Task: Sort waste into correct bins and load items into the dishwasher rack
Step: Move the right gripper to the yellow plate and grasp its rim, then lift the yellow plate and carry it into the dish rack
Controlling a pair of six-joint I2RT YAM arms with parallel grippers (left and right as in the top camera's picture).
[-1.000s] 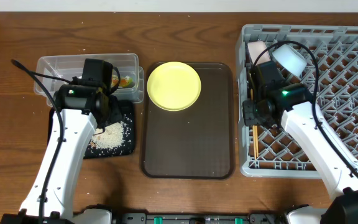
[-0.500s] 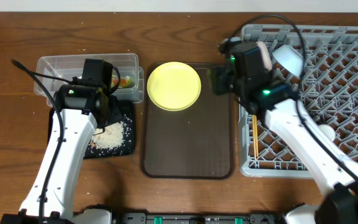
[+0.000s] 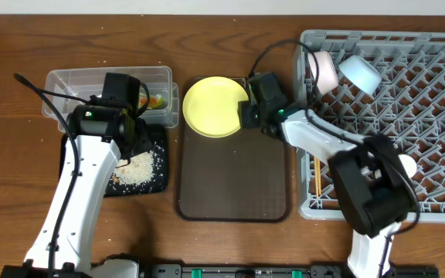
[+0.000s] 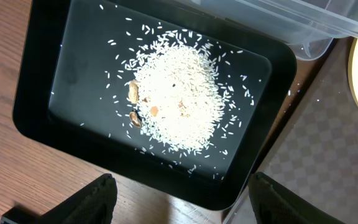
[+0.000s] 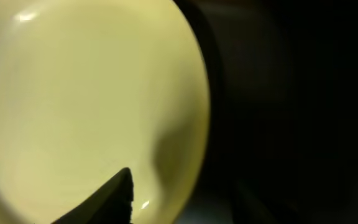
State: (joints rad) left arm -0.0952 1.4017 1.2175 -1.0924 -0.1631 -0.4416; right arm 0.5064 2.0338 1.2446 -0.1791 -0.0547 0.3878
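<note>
The round yellow plate [image 3: 215,106] lies at the far left of the brown serving tray [image 3: 234,177]. My right gripper [image 3: 247,114] is at the plate's right edge, low over it. In the right wrist view the plate [image 5: 86,93] fills the left, and the gripper [image 5: 182,199] is open with one finger over the plate and the rim between the fingers. My left gripper [image 3: 130,135] hovers open and empty [image 4: 179,205] over the black tray [image 4: 79,74], which holds loose rice [image 4: 176,99]. The snack wrapper [image 3: 157,101] lies in the clear tub [image 3: 91,81].
The grey dishwasher rack [image 3: 423,108] at the right holds a pinkish-white bowl [image 3: 324,68], a light blue bowl [image 3: 359,73], a white cup [image 3: 406,164] and chopsticks [image 3: 315,174]. The black tray [image 3: 149,184] sits in front of the tub, left of the serving tray.
My right arm has swung left from over the rack to the plate's right edge. The left arm has not moved.
</note>
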